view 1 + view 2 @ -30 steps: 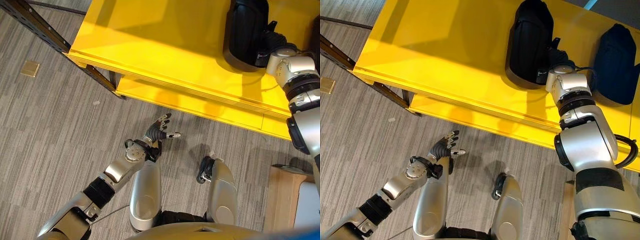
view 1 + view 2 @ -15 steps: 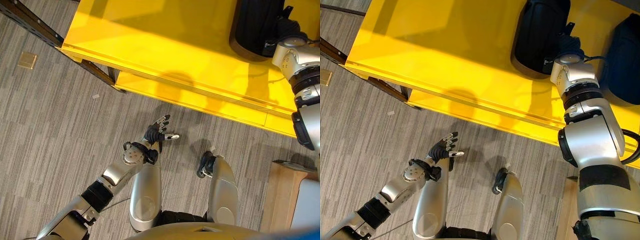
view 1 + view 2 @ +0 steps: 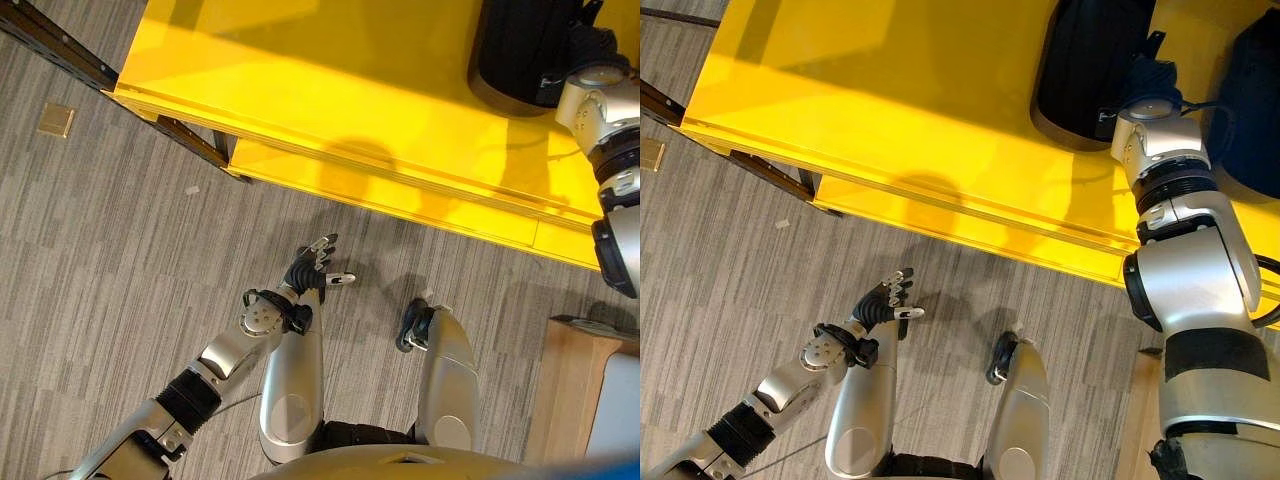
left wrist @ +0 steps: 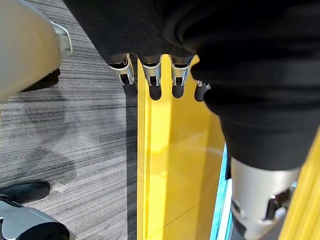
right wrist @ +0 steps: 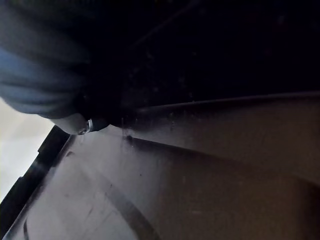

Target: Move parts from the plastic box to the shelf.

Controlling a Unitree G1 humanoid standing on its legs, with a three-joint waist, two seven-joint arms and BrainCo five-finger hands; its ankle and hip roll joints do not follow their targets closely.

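R hand at the black part on the shelf; L hand idle.

My right hand [image 3: 1143, 85] is up at the top right of the frame, tucked against the right side of the black part [image 3: 1090, 55] lying on the yellow shelf [image 3: 900, 110]. Fingers are hidden behind the part and my wrist view is just dark surface up close, so I can't tell if I'm gripping or not. A 2nd dark part [image 3: 1250, 100] lies at the far right edge, just beside the 1st. Left hand [image 3: 312, 268] hangs low centre over the grey carpet floor [image 3: 110, 260], fingers spread loose, holding nothing. To do this well, imo: make sure the part sits flat and well in from the shelf's front lip, then ease fingers off straight w/o dragging it or bumping the neighbour part.
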